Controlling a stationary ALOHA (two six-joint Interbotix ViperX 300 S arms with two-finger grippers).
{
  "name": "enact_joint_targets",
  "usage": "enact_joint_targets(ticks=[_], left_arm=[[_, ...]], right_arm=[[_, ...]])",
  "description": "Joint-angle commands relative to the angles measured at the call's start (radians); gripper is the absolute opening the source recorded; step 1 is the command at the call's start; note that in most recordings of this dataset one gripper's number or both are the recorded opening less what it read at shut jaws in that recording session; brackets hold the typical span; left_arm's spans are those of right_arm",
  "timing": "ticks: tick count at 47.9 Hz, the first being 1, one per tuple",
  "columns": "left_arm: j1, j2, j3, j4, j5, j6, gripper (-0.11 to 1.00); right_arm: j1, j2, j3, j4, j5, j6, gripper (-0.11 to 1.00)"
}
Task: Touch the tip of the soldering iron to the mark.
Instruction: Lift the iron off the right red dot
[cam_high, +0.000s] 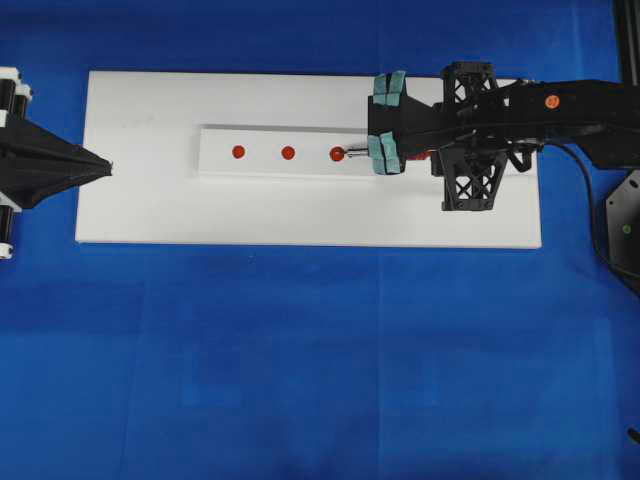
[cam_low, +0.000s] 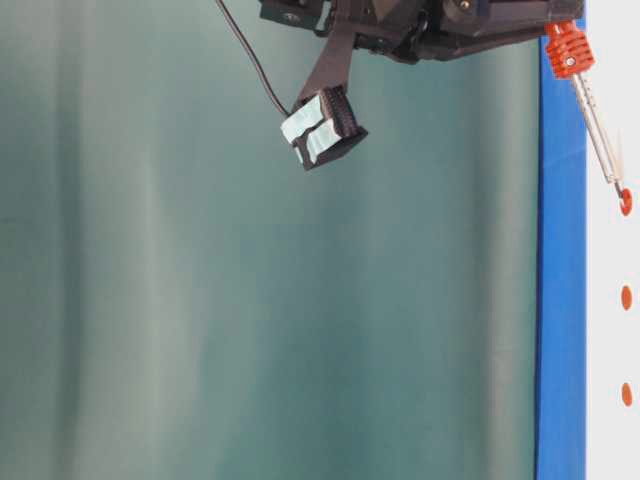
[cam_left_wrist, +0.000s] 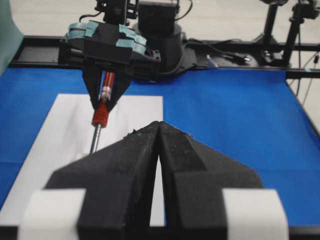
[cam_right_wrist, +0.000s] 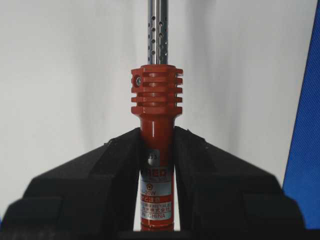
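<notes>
Though the right gripper (cam_right_wrist: 156, 165) hides most of its handle, the slim red-orange soldering iron (cam_right_wrist: 155, 100) sits clamped between the black jaws, its label cut off, showing "RED", "20W" and "CHINA". Its thin tip meets the rightmost red dot mark (cam_high: 337, 153) on the raised white strip (cam_high: 260, 135). The left gripper (cam_left_wrist: 158, 150) rests pressed together, empty, at the white board's (cam_high: 300, 215) left edge.

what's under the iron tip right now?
The soldering iron tip sits at the rightmost red mark on the white strip. The right gripper hides the strip's right end; actual contact can't be confirmed.
</notes>
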Motion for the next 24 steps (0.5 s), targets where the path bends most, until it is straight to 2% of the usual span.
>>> enact_joint_targets(ticks=[1,10,24], left_arm=[[0.000,0.005,-0.011,0.003,-0.011,0.000,0.00],[-0.002,0.005,-0.012,0.002,-0.011,-0.002,0.00],[-0.002,0.003,-0.012,0.003,-0.011,-0.002,0.00]], right_arm=[[-0.002,-0.012,-0.017,0.000,0.002,-0.002,0.06],[-0.002,-0.075,-0.064,-0.006,0.058,-0.002,0.06],[-0.002,-0.201,-0.190,-0.032,0.262,-0.005,0.06]])
